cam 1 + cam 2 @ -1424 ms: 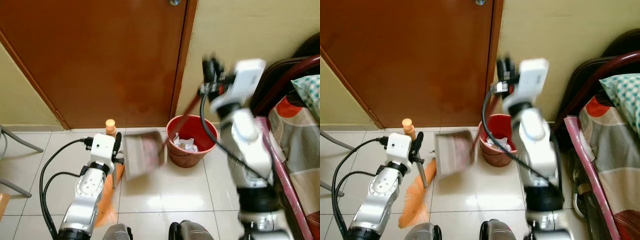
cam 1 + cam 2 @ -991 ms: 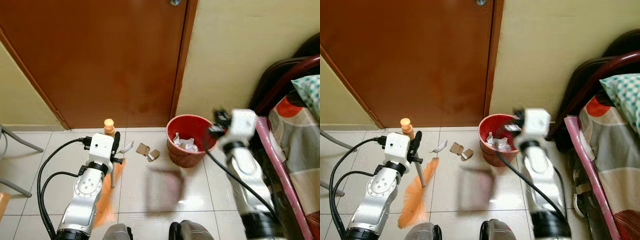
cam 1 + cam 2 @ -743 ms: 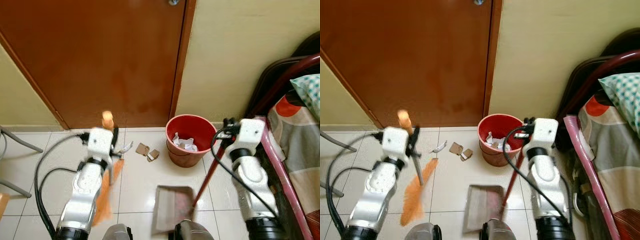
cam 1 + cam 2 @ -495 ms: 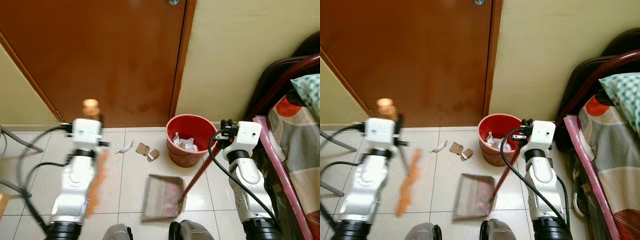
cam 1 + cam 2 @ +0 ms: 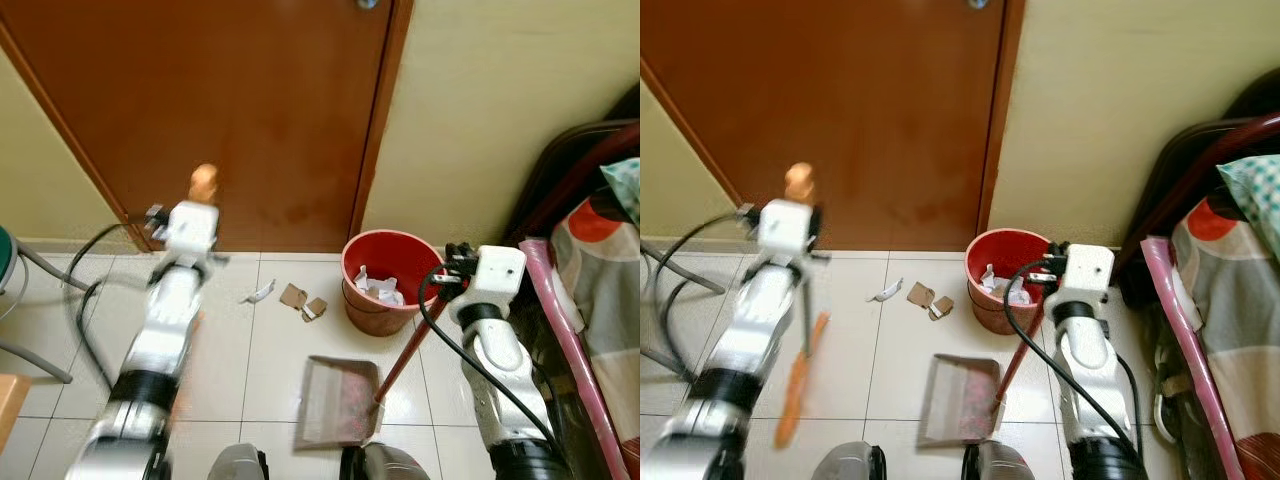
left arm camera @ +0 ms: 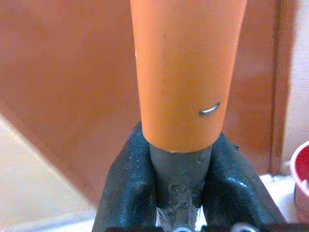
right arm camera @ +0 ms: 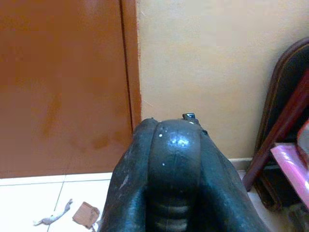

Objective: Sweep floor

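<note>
My left gripper is shut on the broom's grey shaft just under its orange handle tip, held up in front of the door. The orange bristles hang blurred over the tiles at the left. My right gripper is shut on the red handle of the dustpan, whose grey tray lies on the floor before my feet. A white scrap and two cardboard pieces lie on the tiles between the broom and a red bin holding crumpled paper.
A brown door and a yellow wall close off the far side. A bed with a pink rail and dark headboard stands at the right. Grey stool legs are at the left edge.
The dustpan came down from beside the bin to the floor in front of my feet. My left arm lifted the broom and swung it left toward the door. The camera shifted slightly.
</note>
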You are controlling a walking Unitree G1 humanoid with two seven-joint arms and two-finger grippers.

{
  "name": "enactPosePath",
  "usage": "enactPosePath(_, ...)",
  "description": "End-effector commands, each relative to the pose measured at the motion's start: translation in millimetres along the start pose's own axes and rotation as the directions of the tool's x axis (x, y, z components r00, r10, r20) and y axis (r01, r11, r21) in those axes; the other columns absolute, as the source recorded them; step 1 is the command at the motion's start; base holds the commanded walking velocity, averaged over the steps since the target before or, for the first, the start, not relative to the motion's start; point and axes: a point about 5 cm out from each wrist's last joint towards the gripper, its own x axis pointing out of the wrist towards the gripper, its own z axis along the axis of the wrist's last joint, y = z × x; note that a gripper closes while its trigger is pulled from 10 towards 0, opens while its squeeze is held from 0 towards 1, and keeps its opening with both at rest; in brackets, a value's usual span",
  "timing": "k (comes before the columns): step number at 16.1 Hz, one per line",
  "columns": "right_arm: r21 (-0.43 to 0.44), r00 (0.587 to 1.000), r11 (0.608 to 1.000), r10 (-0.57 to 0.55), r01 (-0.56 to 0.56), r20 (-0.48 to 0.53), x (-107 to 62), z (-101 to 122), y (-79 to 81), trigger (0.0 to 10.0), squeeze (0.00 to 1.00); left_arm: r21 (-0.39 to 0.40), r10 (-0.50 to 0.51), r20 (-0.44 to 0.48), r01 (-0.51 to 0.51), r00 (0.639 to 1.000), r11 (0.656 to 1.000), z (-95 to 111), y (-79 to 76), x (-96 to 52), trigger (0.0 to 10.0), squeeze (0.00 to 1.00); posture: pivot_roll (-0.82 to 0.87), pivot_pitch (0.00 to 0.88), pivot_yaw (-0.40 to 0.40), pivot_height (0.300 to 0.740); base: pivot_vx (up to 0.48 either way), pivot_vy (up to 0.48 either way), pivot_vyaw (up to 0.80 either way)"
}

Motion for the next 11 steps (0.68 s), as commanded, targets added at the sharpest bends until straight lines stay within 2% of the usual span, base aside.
enactPosePath(1,-0.016,0.999,0.999,-0.032,0.033,0.035,-1.4,8.3,-10.6,10.0,0.0,0.06,-0.038,0.067,0.034,0.997,0.998,12.7,-4.7,8.9,10.0,0.0,-0.04,0.117,0.002,0.74,0.0,0.0,0.0)
enactPosePath(4,-0.023,0.998,0.998,-0.059,0.06,0.034,-5.6,8.1,-16.9,10.0,0.0,0.105,-0.067,0.082,0.058,0.994,0.993,21.0,-15.0,24.8,10.0,0.0,-0.06,0.121,0.009,0.74,0.0,0.0,0.0)
enactPosePath(6,-0.022,0.998,0.998,-0.06,0.061,0.035,-7.3,8.0,-16.2,10.0,0.0,0.119,-0.159,0.102,0.146,0.982,0.982,26.4,-36.8,27.0,10.0,0.0,-0.07,0.122,0.011,0.74,0.0,0.0,0.0)
enactPosePath(7,-0.022,0.998,0.998,-0.06,0.061,0.035,-7.5,8.1,-15.9,10.0,0.0,0.121,-0.181,0.108,0.168,0.977,0.978,27.7,-43.0,27.2,10.0,0.0,-0.07,0.123,0.013,0.74,0.0,0.0,0.0)
enactPosePath(8,-0.02,0.997,0.998,-0.061,0.062,0.036,-7.2,8.6,-15.2,10.0,0.0,0.126,-0.246,0.122,0.231,0.962,0.965,30.4,-62.3,25.7,10.0,0.0,-0.07,0.124,0.015,0.74,0.0,0.0,0.0)
enactPosePath(9,-0.019,0.997,0.998,-0.063,0.063,0.038,-6.9,9.0,-14.8,10.0,0.0,0.168,-0.306,0.139,0.282,0.942,0.945,33.0,-82.5,21.5,10.0,0.0,-0.07,0.124,0.016,0.74,0.0,0.0,0.0)
enactPosePath(10,-0.018,0.997,0.998,-0.064,0.065,0.039,-6.9,9.2,-14.6,10.0,0.0,0.207,-0.329,0.153,0.295,0.932,0.933,33.5,-91.0,19.3,10.0,0.0,-0.08,0.124,0.017,0.74,0.0,0.0,0.0)
enactPosePath(11,-0.018,0.997,0.998,-0.066,0.067,0.043,-6.6,10.4,-14.1,10.0,0.0,0.202,-0.384,0.153,0.351,0.911,0.914,32.9,-104.0,15.2,10.0,0.0,-0.08,0.125,0.019,0.74,0.0,0.0,0.0)
